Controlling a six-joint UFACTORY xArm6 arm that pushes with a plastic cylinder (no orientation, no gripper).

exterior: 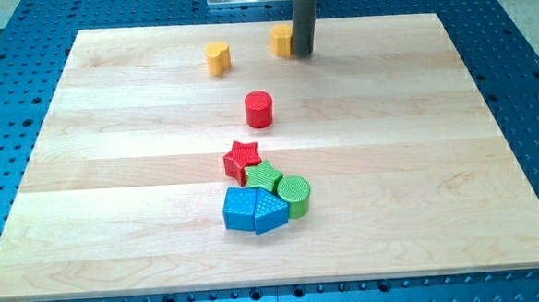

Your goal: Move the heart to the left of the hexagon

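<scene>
Resting on a pale wooden board (114, 178) over blue perforated table (14, 35) — my tip (303, 53), no hand, touches the yellow hexagon (281, 40).

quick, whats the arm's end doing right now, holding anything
No pincer: my tip holds nothing, resting against the right side of the yellow hexagon.

red cylinder (259, 109) sits mid-board, nearer the top edge. Below it, a tight cluster toward the bottom edge: red star (242, 157), green block (264, 178), green cylinder (295, 195), two blue blocks (239, 210) (271, 210), all touching neighbours.
</scene>
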